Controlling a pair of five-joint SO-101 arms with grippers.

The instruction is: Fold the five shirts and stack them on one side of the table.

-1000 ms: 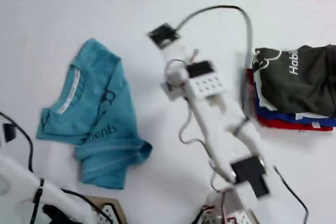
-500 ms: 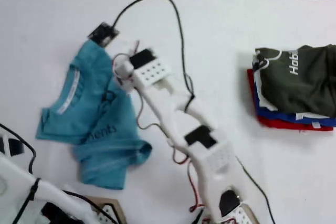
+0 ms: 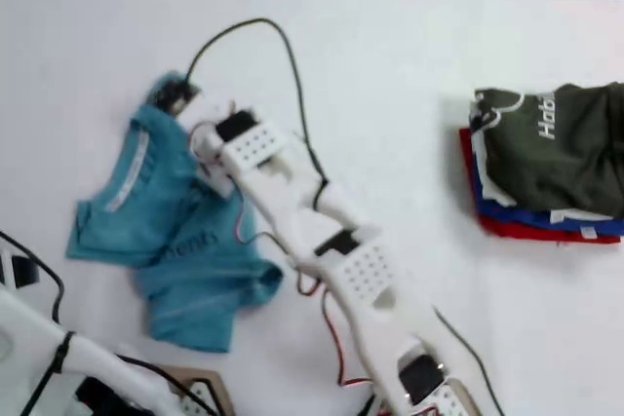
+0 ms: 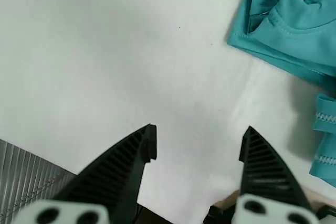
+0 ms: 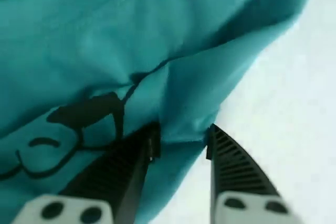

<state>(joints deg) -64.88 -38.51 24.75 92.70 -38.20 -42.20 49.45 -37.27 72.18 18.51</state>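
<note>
While the right arm lies across the surface (image 3: 390, 56), the right hand (image 5: 182, 137) is spread, one finger on each side of a raised fold in the teal shirt (image 3: 175, 231). The shirt lies crumpled on the high view's left side. The left hand (image 4: 199, 140) is spread over bare surface beside a sleeve. The folded stack (image 3: 551, 158), dark shirt on top, sits well apart at the right edge.

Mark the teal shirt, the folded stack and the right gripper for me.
teal shirt (image 3: 180, 245): high view, on the printed front near its middle.
folded stack (image 3: 561, 148): high view, on the dark top shirt.
right gripper (image 5: 181, 139): right wrist view, midway between its fingertips, over a teal fold.
</note>
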